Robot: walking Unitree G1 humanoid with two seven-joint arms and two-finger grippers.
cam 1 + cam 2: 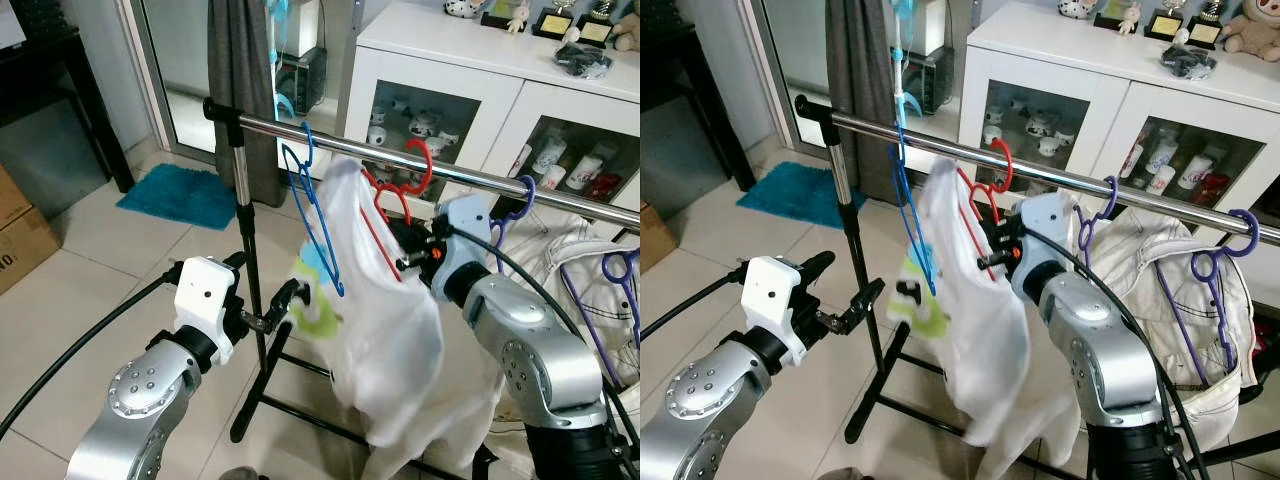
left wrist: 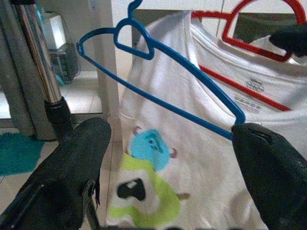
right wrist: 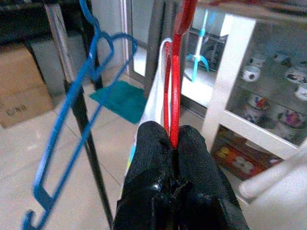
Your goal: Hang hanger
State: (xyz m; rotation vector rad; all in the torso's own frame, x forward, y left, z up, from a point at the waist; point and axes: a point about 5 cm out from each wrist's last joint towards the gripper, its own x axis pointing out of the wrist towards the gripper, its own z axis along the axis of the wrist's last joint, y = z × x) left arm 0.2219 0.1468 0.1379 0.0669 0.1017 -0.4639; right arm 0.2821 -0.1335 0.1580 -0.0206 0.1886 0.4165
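Right pincer (image 3: pixel 173 143) is clamped on the red hanger (image 1: pixel 395 200), centre frame, carrying the white shirt (image 1: pixel 385 300). Its hook (image 1: pixel 422 160) appears in front of the rail (image 1: pixel 400 160); hooking it on remains. Left pincer (image 1: pixel 285 300) stands apart, lower left, holding nothing.

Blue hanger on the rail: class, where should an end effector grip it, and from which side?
Grip the blue hanger on its bare lower bar, coming from the robot's left, where the open left end effector is. The white shirt and right end effector on the red hanger crowd the other side.
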